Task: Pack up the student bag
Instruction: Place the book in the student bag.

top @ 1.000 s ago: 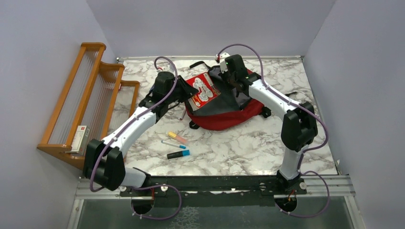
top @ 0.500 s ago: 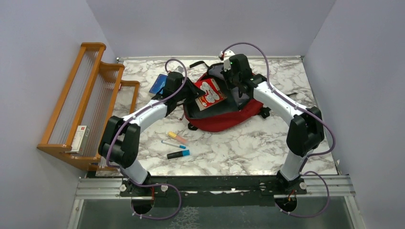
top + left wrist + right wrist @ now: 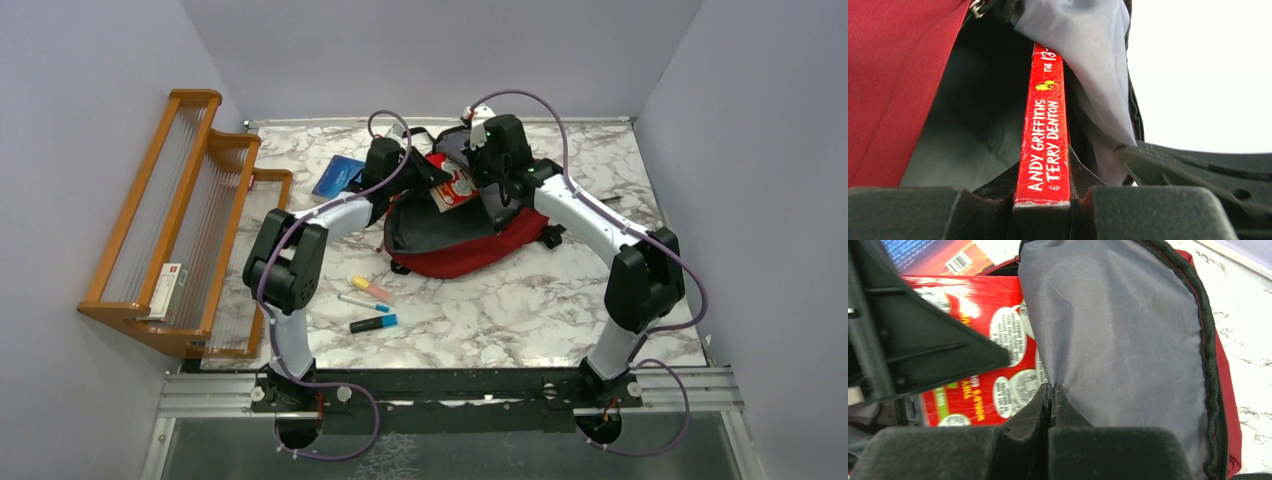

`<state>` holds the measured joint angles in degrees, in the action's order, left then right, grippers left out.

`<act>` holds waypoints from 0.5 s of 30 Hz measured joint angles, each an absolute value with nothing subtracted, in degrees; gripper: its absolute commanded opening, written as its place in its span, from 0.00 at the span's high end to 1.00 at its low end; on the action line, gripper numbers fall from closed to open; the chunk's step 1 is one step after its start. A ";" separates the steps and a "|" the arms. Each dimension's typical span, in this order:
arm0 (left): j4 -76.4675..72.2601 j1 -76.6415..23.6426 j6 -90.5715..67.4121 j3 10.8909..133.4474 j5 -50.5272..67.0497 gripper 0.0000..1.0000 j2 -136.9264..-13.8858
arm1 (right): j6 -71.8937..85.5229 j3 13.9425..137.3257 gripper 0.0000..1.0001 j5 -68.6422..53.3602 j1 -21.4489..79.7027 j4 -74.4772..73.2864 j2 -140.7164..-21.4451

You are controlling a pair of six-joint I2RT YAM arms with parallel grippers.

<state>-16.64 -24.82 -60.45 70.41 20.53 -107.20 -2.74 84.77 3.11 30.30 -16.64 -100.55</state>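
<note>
The student bag [image 3: 470,250], a red backpack with its mouth open, lies at the back middle of the table. My left gripper [image 3: 428,177] is shut on a red paperback book [image 3: 455,188] by its spine [image 3: 1045,135]. The book's far end reaches into the bag's dark inside, between the red outer fabric [image 3: 893,75] and the grey lining [image 3: 1088,60]. My right gripper [image 3: 1050,389] is shut on a pinch of that grey lining flap [image 3: 1118,335] and holds it up above the book's cover [image 3: 973,390]. Both grippers meet over the bag's mouth.
A blue book [image 3: 338,176] lies on the table left of the bag. Three markers [image 3: 366,305] lie in front of the bag. A wooden rack [image 3: 190,200] stands along the left wall with a small box [image 3: 168,290] on it.
My left arm has swung right and away from its base, carrying the red book from the bag's left side into its mouth. The blue book now shows. The right gripper barely moved.
</note>
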 measured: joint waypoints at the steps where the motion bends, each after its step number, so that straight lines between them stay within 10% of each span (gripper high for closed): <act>1: -17.63 -24.97 -60.71 71.46 20.80 1.00 -108.64 | -2.55 84.77 0.99 3.03 30.30 -16.53 -100.33; 15: -27.18 -28.34 -64.79 81.10 21.43 1.00 -122.45 | -1.89 84.18 0.99 2.92 30.30 -16.43 -99.63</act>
<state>-27.18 -28.34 -64.79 81.10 21.43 -122.45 -1.89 84.18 2.92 30.30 -16.43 -99.63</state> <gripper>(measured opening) 0.211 0.015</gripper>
